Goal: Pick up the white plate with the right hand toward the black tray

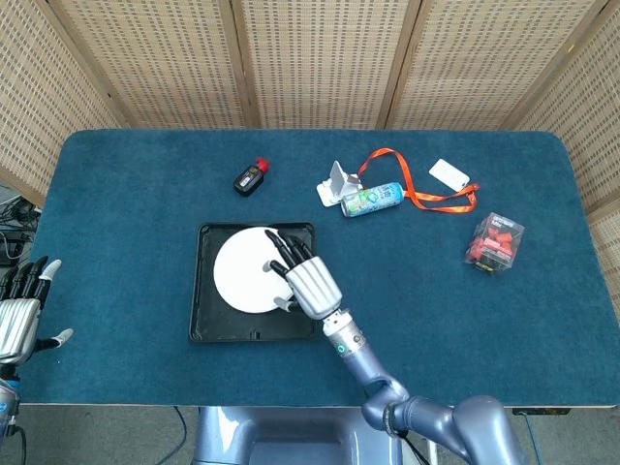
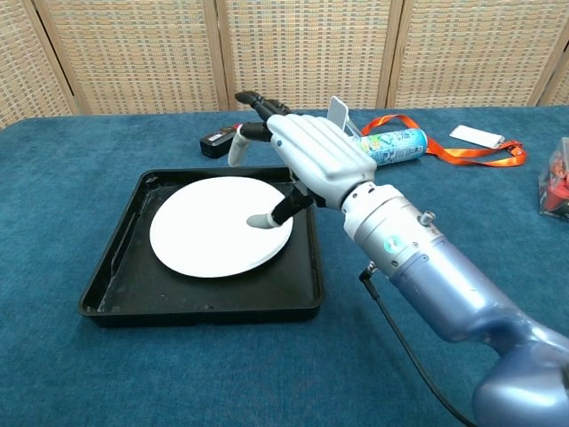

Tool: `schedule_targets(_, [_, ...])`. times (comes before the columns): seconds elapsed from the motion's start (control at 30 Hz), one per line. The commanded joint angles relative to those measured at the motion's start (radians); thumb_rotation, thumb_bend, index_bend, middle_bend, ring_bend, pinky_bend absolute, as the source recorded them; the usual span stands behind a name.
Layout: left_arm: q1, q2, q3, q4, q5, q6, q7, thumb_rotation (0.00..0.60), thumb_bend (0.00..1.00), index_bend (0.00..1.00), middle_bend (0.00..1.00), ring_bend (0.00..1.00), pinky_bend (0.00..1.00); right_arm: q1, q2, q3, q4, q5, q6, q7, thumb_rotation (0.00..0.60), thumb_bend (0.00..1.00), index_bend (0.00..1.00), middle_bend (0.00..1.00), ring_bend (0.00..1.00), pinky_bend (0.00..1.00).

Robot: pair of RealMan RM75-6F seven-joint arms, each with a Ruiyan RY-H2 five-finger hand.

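The white plate (image 1: 242, 271) (image 2: 206, 227) lies flat inside the black tray (image 1: 205, 325) (image 2: 114, 267) at the middle of the table. My right hand (image 1: 308, 283) (image 2: 311, 160) hovers over the plate's right edge with its fingers spread and nothing held. Its thumb tip points down at the plate's surface; I cannot tell whether it touches. My left hand (image 1: 19, 315) stays off the table's left edge, fingers apart and empty, seen only in the head view.
Behind the tray lies a small black bottle with a red cap (image 1: 250, 177) (image 2: 213, 142). A can (image 1: 373, 199) (image 2: 391, 142), a white stand (image 1: 334, 182), an orange lanyard (image 1: 426, 197) and a white card (image 1: 449, 174) lie at the back right. A clear box of red pieces (image 1: 494, 242) sits far right.
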State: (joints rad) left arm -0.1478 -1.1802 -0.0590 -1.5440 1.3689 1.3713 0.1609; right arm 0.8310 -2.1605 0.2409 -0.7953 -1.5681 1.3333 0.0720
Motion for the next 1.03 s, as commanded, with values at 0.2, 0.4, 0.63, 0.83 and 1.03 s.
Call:
schedule_targets(0.2, [0.003, 0.0, 0.003, -0.003, 0.006, 0.007, 0.006, 0.6, 0.0, 0.0, 0.0, 0.0, 0.0, -0.112, 0.128, -0.054, -0.077, 0.019, 0.037, -0.04, 0.6, 0.2, 0.37, 0.03, 0.0, 0.16])
schedule_targets(0.4, [0.003, 0.001, 0.004, -0.008, 0.01, 0.012, 0.017, 0.6, 0.0, 0.0, 0.0, 0.0, 0.0, -0.223, 0.276, -0.099, -0.21, 0.042, 0.069, -0.073, 0.6, 0.2, 0.24, 0.0, 0.0, 0.08])
schedule_targets(0.63, [0.005, 0.003, 0.011, -0.024, 0.028, 0.026, 0.041, 0.6, 0.0, 0.0, 0.0, 0.0, 0.0, -0.364, 0.507, -0.179, -0.413, 0.077, 0.088, -0.21, 0.6, 0.2, 0.12, 0.0, 0.0, 0.0])
schedule_targets(0.83, [0.01, 0.008, 0.019, -0.049, 0.055, 0.046, 0.064, 0.6, 0.0, 0.0, 0.0, 0.0, 0.0, -0.477, 0.669, -0.234, -0.584, 0.132, 0.104, -0.276, 0.6, 0.2, 0.02, 0.0, 0.0, 0.0])
schedule_targets(1.03, [0.015, 0.01, 0.025, -0.06, 0.067, 0.057, 0.073, 0.6, 0.0, 0.0, 0.0, 0.0, 0.0, -0.545, 0.723, -0.258, -0.618, 0.13, 0.142, -0.261, 0.6, 0.2, 0.02, 0.0, 0.0, 0.0])
